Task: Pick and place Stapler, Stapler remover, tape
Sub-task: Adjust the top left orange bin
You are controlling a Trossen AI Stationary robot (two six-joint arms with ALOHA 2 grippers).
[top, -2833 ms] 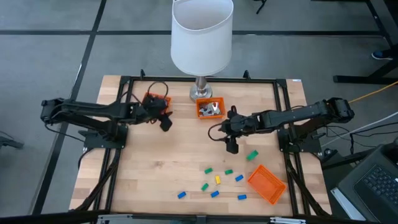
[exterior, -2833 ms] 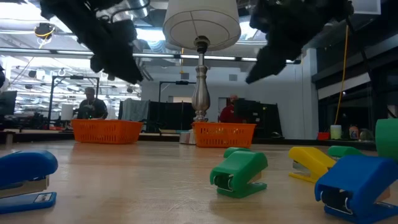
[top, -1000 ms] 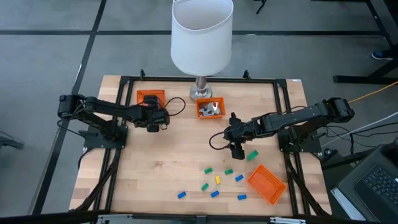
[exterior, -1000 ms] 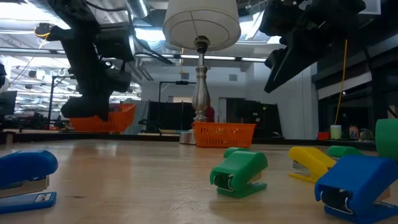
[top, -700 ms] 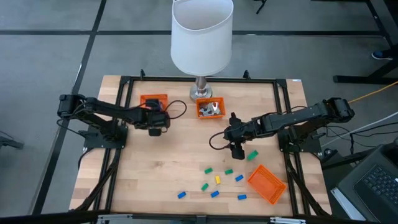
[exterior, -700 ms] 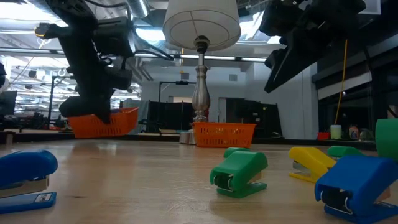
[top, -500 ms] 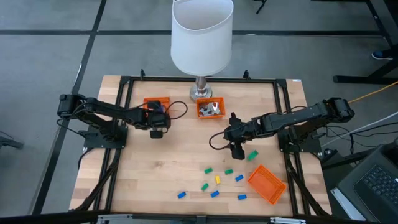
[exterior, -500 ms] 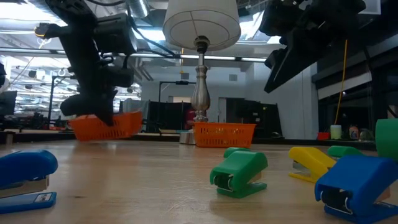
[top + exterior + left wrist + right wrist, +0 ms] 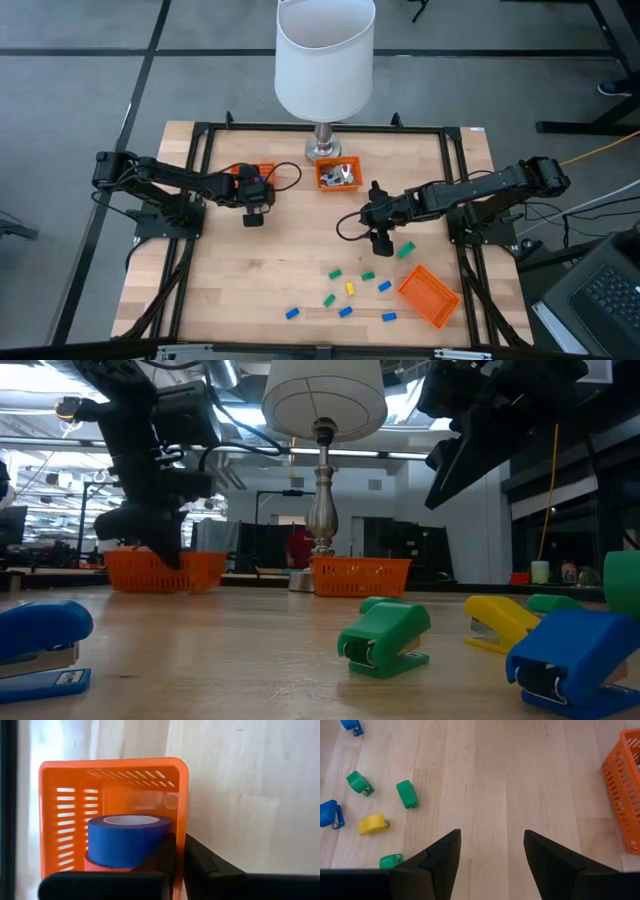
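Basket point(image 9: 181, 800): left gripper point(image 9: 178, 851) was clamped on its wall, upper left of high view.
Tape point(image 9: 127, 840): blue roll inside.
Right gripper point(image 9: 491, 852): half open, center.

Left gripper point(image 9: 179, 851) pinched nearly closed low over the table; right gripper point(image 9: 491, 851) hovers half open

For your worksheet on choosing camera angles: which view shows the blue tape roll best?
The left wrist view: the blue tape roll sits in the orange basket, whose wall the left gripper pinches. In the high view the arm covers it; the low view shows only the basket's side; the right wrist view misses it.
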